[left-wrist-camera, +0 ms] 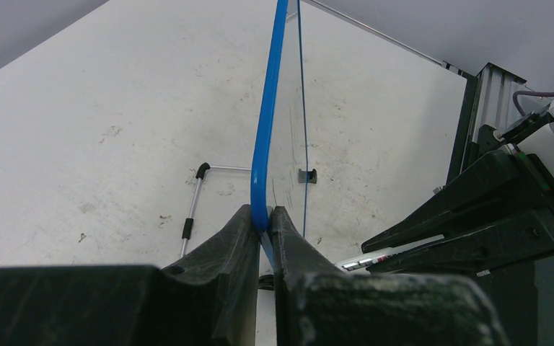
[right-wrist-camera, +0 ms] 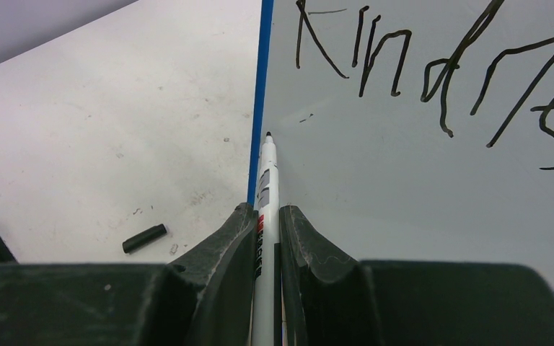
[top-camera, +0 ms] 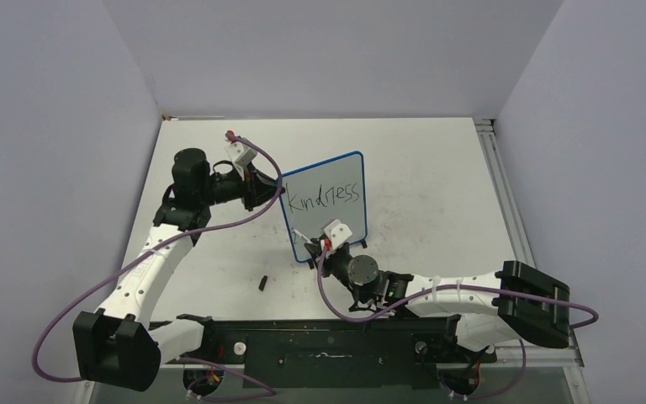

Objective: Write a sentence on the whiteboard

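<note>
The whiteboard (top-camera: 328, 219) stands upright mid-table, white with a thin blue frame. Black lettering (top-camera: 326, 198) on it reads "Kindness" in one line; it shows large in the right wrist view (right-wrist-camera: 433, 72). My left gripper (top-camera: 271, 190) is shut on the board's left blue edge (left-wrist-camera: 263, 144). My right gripper (top-camera: 324, 244) is shut on a white marker (right-wrist-camera: 267, 194), whose black tip (right-wrist-camera: 268, 135) is at the board's lower left, below the "K", close to the surface. The right gripper and marker also show in the left wrist view (left-wrist-camera: 375, 259).
A black marker cap (top-camera: 263, 282) lies on the table in front of the board, also in the right wrist view (right-wrist-camera: 144, 238). A thin wire stand (left-wrist-camera: 191, 209) lies behind the board. A metal rail (top-camera: 505, 194) runs along the table's right edge.
</note>
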